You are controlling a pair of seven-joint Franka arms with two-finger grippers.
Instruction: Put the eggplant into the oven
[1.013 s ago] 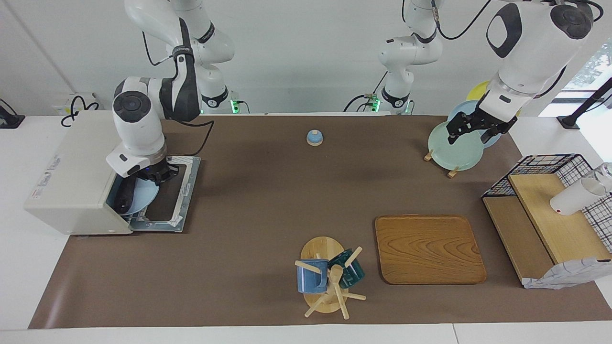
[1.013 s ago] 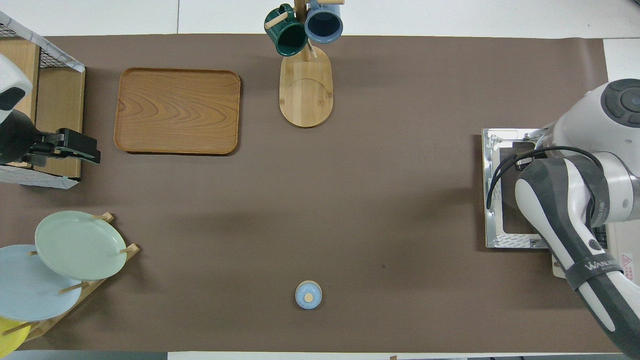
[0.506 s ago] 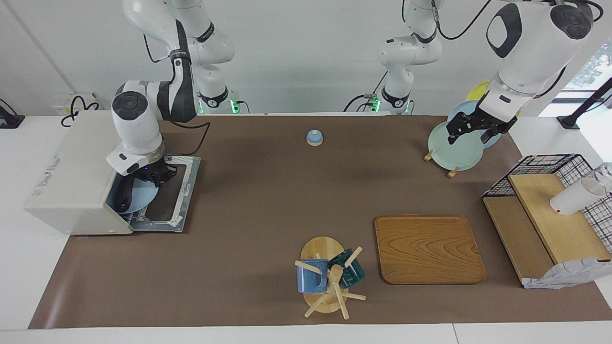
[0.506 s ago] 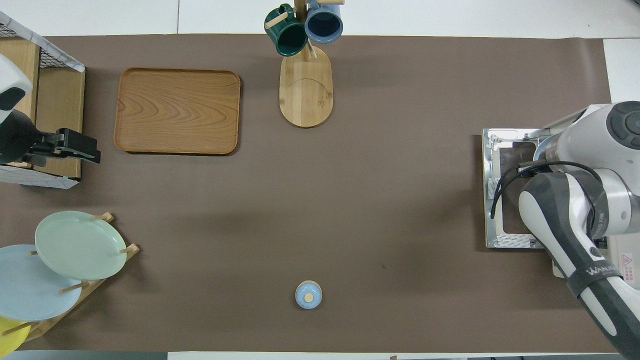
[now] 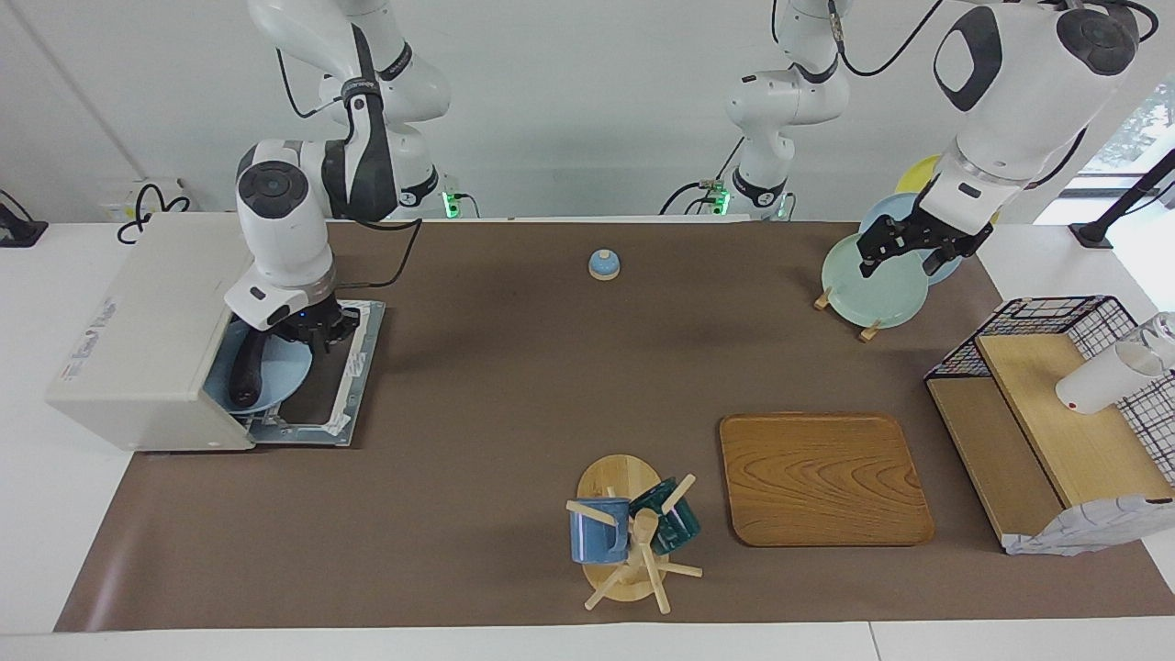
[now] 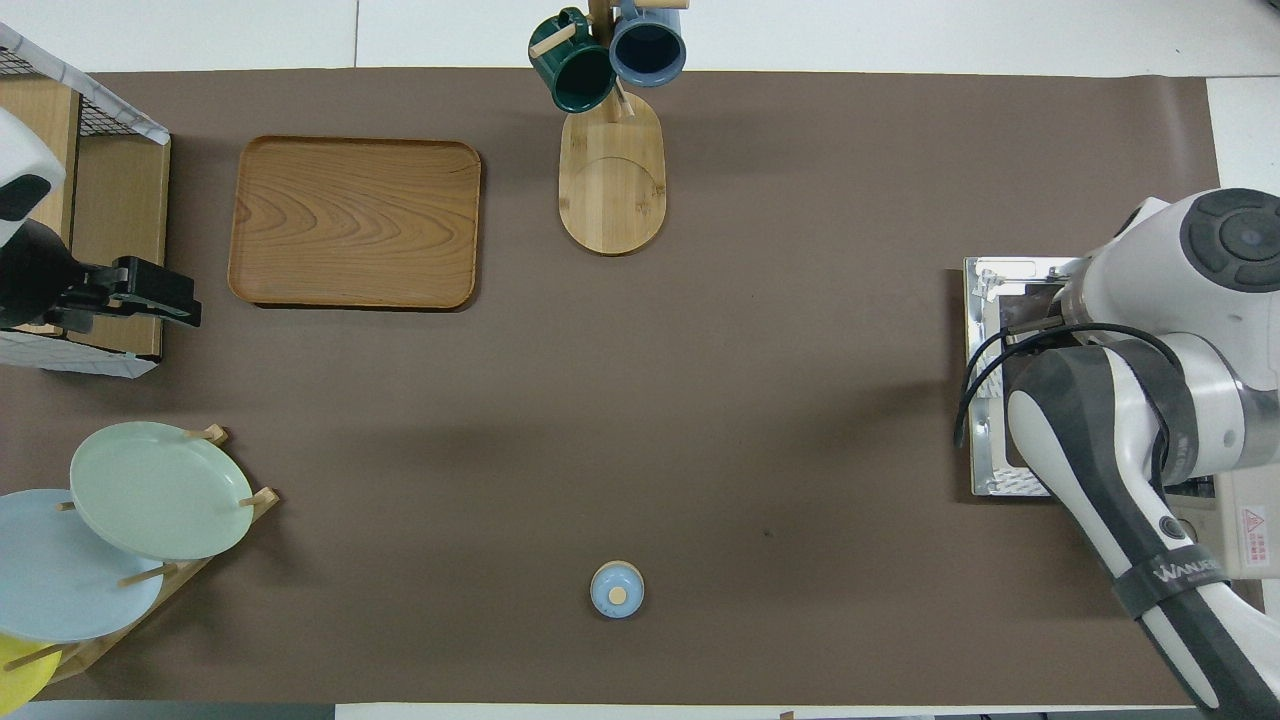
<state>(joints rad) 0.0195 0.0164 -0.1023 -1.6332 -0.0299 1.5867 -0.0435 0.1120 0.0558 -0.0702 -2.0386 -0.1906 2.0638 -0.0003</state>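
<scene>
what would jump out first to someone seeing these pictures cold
Probably the open oven at the right arm's end of the table, with the dark eggplant lying on a light blue plate in its mouth. The right end effector hangs just over that plate, above the lowered door. At the left arm's end, the left end effector, open, waits near a rack of pastel plates.

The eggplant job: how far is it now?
Mostly done: the eggplant lies on a blue plate inside the open oven. The right gripper is over the oven door, holding nothing. The left gripper waits near the plate rack. The door is not yet closed.
</scene>
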